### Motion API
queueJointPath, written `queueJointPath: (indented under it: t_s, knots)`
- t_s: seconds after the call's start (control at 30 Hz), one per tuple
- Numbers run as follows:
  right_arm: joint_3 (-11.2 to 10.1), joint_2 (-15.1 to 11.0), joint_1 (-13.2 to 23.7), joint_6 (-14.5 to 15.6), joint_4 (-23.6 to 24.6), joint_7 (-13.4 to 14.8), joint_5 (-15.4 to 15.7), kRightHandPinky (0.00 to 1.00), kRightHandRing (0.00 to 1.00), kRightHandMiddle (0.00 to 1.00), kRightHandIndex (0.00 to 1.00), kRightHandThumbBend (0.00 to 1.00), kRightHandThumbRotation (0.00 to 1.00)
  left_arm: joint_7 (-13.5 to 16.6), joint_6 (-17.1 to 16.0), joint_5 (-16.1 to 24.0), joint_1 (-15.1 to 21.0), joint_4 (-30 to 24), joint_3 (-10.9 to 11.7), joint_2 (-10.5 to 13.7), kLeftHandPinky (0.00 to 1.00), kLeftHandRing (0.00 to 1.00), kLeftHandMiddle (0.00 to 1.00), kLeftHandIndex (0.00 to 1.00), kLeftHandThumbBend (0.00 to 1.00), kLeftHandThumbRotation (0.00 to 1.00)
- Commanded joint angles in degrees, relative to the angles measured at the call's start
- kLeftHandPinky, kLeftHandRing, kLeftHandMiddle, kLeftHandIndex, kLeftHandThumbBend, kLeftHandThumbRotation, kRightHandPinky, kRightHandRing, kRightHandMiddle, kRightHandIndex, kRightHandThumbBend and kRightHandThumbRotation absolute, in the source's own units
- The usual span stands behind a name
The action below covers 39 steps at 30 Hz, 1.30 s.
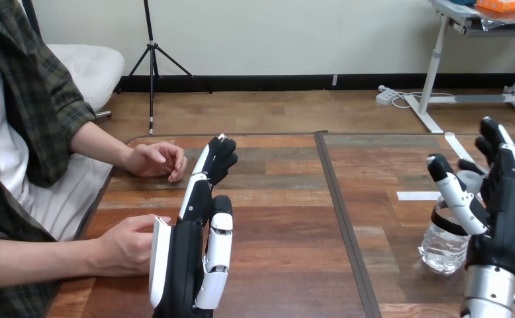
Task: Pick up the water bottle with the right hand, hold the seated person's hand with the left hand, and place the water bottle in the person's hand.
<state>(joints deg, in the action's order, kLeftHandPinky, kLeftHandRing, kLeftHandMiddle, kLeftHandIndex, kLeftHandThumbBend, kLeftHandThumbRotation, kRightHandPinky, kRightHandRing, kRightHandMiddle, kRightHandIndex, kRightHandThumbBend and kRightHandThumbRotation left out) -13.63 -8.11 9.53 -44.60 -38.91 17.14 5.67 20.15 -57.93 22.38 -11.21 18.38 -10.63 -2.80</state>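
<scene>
While bottle (443, 248) stands upright on table (288, 218), long axis vertical, R hand (506, 225) is spread round it, thumb up front; L hand (182, 265) straight-fingered beside person's nearer hand (126, 245).

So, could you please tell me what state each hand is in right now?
Left hand: open, holding nothing.
Right hand: open beside the water bottle, not gripping it.

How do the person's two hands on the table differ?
The person's far hand lies in full view, fingers loosely curled; the person's near hand is partly hidden behind the robot's left hand. The far hand sits level with that hand's fingertips, the near hand beside its palm. Both rest on the table.
</scene>
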Motion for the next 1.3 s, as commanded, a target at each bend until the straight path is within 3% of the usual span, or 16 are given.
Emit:
queueJointPath:
  t_s: [0.0, 0.67, 0.73, 0.8, 0.93, 1.03, 1.27]
  knots:
    - [0.02, -1.93, 5.68, 0.04, -2.70, -0.78, -0.60, 0.65, 0.90, 0.90, 0.86, 1.00, 0.54, -0.10, -0.09, -0.17, 1.81, -1.10, 0.01, -1.21, 0.87, 0.87, 0.89, 0.92, 0.03, 1.00]
    - [0.55, -3.77, 8.89, -0.27, -9.29, 0.79, 0.85, 0.61, 0.95, 0.93, 0.88, 1.00, 0.53, -1.05, -0.18, -1.04, 1.71, -1.35, 0.23, -0.94, 0.88, 0.88, 0.90, 0.92, 0.03, 1.00]
    - [0.59, -3.97, 9.02, -0.42, -9.65, 0.87, 0.83, 0.55, 0.95, 0.93, 0.88, 1.00, 0.54, -1.16, -0.29, -1.16, 1.76, -1.30, 0.24, -0.87, 0.88, 0.88, 0.90, 0.92, 0.03, 1.00]
    - [0.54, -4.12, 9.20, -0.58, -10.11, 0.88, 0.56, 0.33, 0.96, 0.94, 0.88, 1.00, 0.54, -1.37, -0.32, -1.38, 1.78, -1.31, 0.20, -0.77, 0.88, 0.88, 0.90, 0.93, 0.02, 1.00]
    - [0.56, -4.32, 9.36, -0.74, -10.58, 1.11, 0.36, 0.13, 0.97, 0.94, 0.88, 1.00, 0.54, -1.56, -0.17, -1.47, 1.70, -1.47, 0.25, -0.75, 0.89, 0.89, 0.90, 0.93, 0.03, 1.00]
    - [0.53, -4.58, 9.47, -0.89, -10.94, 1.25, 0.37, 0.05, 0.98, 0.94, 0.89, 1.00, 0.54, -1.62, 0.09, -1.37, 1.61, -1.66, 0.37, -0.82, 0.89, 0.89, 0.90, 0.93, 0.03, 1.00]
    - [0.72, -5.02, 9.46, -0.65, -11.15, 2.63, 1.30, 0.01, 0.99, 0.95, 0.89, 1.00, 0.55, -2.02, 0.14, -1.55, 1.60, -1.71, 0.37, -0.64, 0.89, 0.88, 0.90, 0.93, 0.03, 1.00]
